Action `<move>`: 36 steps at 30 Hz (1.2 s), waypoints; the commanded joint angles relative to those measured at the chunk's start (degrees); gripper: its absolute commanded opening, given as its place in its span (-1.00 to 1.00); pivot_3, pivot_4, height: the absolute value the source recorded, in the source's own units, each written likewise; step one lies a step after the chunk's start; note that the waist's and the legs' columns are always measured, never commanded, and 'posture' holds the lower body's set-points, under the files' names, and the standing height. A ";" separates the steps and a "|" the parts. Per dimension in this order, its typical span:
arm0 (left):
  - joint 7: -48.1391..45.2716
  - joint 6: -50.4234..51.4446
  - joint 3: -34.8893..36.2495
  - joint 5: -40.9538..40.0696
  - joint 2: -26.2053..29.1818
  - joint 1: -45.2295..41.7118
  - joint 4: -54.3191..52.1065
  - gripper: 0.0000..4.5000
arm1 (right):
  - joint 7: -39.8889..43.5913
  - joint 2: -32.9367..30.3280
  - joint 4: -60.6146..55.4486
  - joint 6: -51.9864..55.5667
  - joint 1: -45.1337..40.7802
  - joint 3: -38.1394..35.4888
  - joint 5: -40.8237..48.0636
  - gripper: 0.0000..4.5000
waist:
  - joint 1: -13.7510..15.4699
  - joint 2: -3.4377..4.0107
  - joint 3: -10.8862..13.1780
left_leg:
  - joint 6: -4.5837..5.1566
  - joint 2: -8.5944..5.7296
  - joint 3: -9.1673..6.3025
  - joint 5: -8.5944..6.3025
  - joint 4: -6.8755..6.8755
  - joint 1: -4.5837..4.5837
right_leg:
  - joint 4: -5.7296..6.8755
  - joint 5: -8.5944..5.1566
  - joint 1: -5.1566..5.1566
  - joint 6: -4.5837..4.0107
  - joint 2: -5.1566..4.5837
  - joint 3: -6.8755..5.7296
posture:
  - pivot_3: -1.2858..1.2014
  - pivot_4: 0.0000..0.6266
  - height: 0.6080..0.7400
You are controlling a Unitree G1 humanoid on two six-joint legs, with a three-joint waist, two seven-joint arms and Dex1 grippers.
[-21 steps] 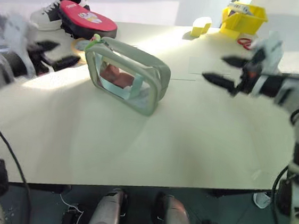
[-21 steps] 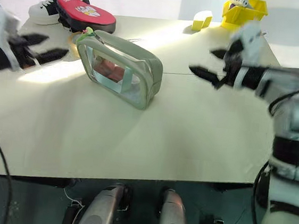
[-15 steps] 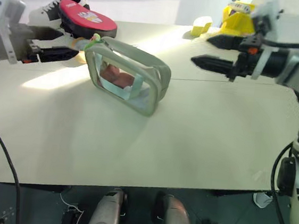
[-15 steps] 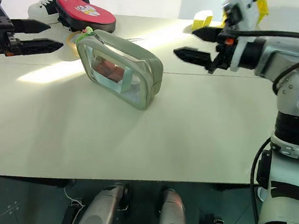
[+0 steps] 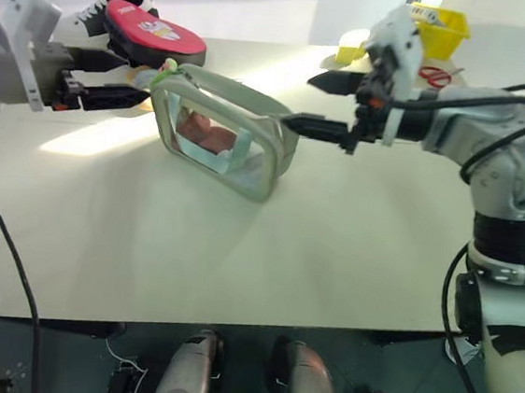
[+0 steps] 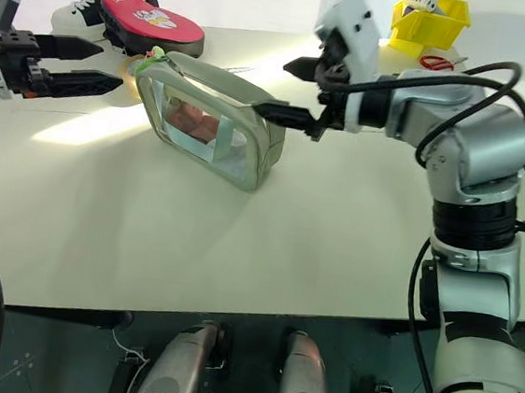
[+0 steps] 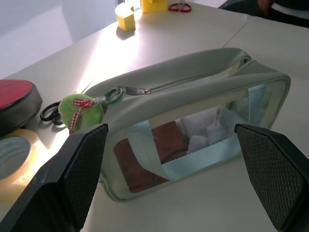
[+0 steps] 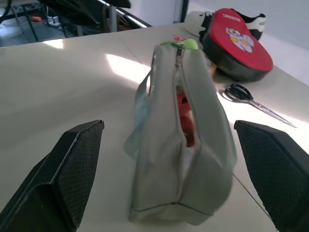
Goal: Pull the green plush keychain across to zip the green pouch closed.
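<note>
Lime-green plush keychain (image 7: pixel 80 109) sits just ahead of the spread-open left gripper (image 5: pixel 113 80), nearer than the wide-open right gripper (image 5: pixel 321 103), the green pouch (image 5: pixel 220 131) running lengthwise between them

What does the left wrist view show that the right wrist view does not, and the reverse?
Left wrist view, not the right: a yellow plastic block, red-handled scissors, a pale tape roll, and the clear side of the pale sage-green boxy pouch with reddish items inside.
Right wrist view, not the left: a white sneaker and the blades of the black-handled scissors.
Both: the pouch, its zipper, the lime-green plush keychain and the red oval pad.
</note>
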 commanded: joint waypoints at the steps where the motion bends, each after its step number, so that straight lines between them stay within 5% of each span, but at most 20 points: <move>1: -2.28 2.43 0.23 -2.93 1.44 0.58 -7.01 0.99 | -0.49 2.16 -1.19 -5.53 -0.04 3.94 -3.94 1.00 | -0.26 0.00 0.00 | 0.00 -0.01 0.01 0.00 0.01 0.00 | 0.01 0.00 0.00 0.00 0.00 0.01 | 0.03 -0.52 1.00; 5: -2.67 3.61 -0.07 -4.13 1.23 2.72 -12.57 0.99 | -1.09 5.77 4.19 -12.06 0.38 9.14 -9.78 1.00 | -0.56 -0.02 -0.01 | 0.00 -0.01 -0.01 0.00 0.05 0.04 | 0.05 0.00 0.05 0.01 0.00 0.01 | 0.03 -0.52 1.00; 8: -1.72 3.66 0.22 -4.31 0.95 2.56 -13.92 1.00 | -0.52 6.06 9.10 -17.97 0.38 11.82 -14.78 0.63 | -0.77 -0.01 -0.01 | -0.02 -0.02 -0.05 0.03 0.12 0.03 | 0.09 0.00 0.09 0.01 0.02 0.01 | 0.03 -0.52 1.00; 15: -0.16 3.11 0.36 -4.70 0.31 3.53 -14.64 1.00 | 2.92 4.01 11.66 -25.01 1.23 12.72 -20.31 -0.97 | -1.06 -0.01 -0.01 | -0.15 -0.02 -0.05 0.12 0.12 0.05 | 0.13 -0.01 0.08 0.01 0.05 0.02 | 0.03 -0.52 1.00; 22: 0.36 3.33 0.77 -5.18 0.89 4.41 -15.15 1.00 | 12.84 -8.44 13.57 -36.46 1.33 10.81 -24.36 -0.99 | -0.50 -0.01 -0.01 | -0.10 -0.04 -0.09 0.08 0.34 0.03 | 0.11 -0.03 0.21 0.04 0.05 0.03 | 0.03 -0.52 1.00; 27: 1.46 3.57 0.86 -5.65 0.26 4.86 -15.89 1.00 | 13.61 -8.38 22.21 -41.95 0.44 10.12 -25.93 -0.99 | -0.99 -0.02 -0.01 | -0.01 -0.02 -0.08 0.02 0.40 0.05 | 0.11 -0.03 0.23 0.03 0.05 0.04 | 0.03 -0.52 1.00; 33: 2.61 5.08 1.89 -6.87 0.76 5.99 -16.73 1.00 | 16.21 -9.06 27.05 -44.01 -1.18 9.75 -28.74 0.19 | -1.10 -0.01 -0.01 | -0.16 0.02 -0.05 0.11 0.43 0.09 | 0.26 -0.02 0.19 0.03 0.09 0.08 | 0.03 -0.52 1.00; 36: 3.44 5.64 3.34 -7.20 1.53 7.46 -16.96 1.00 | 18.67 -8.66 25.11 -39.39 -5.13 7.55 -26.62 0.19 | -1.10 0.02 0.01 | -0.19 0.03 -0.03 0.14 0.52 0.06 | 0.35 -0.02 0.13 0.03 0.09 0.12 | 0.03 -0.52 1.00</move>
